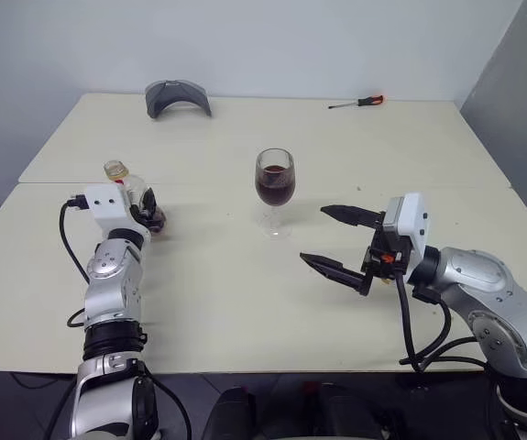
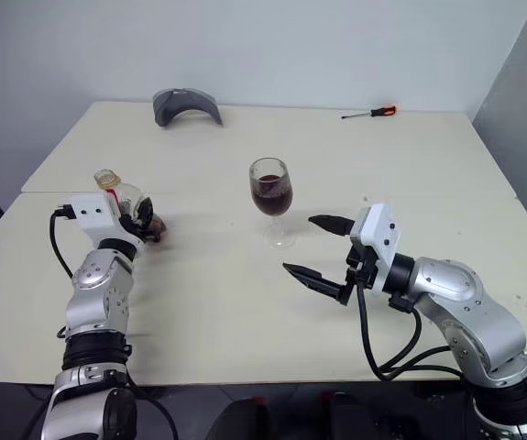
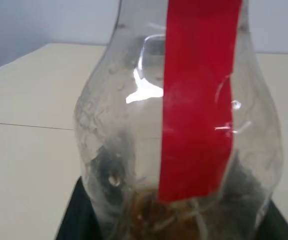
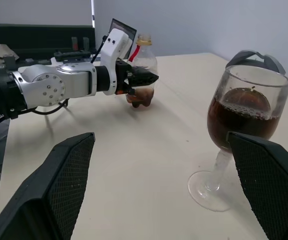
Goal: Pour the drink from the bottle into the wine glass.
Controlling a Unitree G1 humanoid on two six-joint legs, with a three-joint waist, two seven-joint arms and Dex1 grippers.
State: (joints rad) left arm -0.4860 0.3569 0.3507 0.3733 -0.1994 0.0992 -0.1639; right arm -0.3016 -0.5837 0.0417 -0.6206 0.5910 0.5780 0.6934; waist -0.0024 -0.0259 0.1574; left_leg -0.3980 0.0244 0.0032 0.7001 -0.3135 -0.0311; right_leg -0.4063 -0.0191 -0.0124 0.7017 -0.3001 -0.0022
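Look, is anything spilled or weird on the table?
No spill shows. The wine glass stands upright with dark drink inside. Odd extras: a screwdriver and a grey curved thing lie at the far edge.

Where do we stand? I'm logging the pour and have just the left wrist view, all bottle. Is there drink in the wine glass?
Observer: Yes. The clear stemmed wine glass stands upright mid-table, its bowl about half full of dark red-brown drink.
Operator: Is the bottle set down?
Observer: The squat clear plastic bottle with the red strip is upright, base apparently on the table, left gripper at it.
Operator: Right arm?
Observer: Right gripper is open and empty, beside the glass without touching it.
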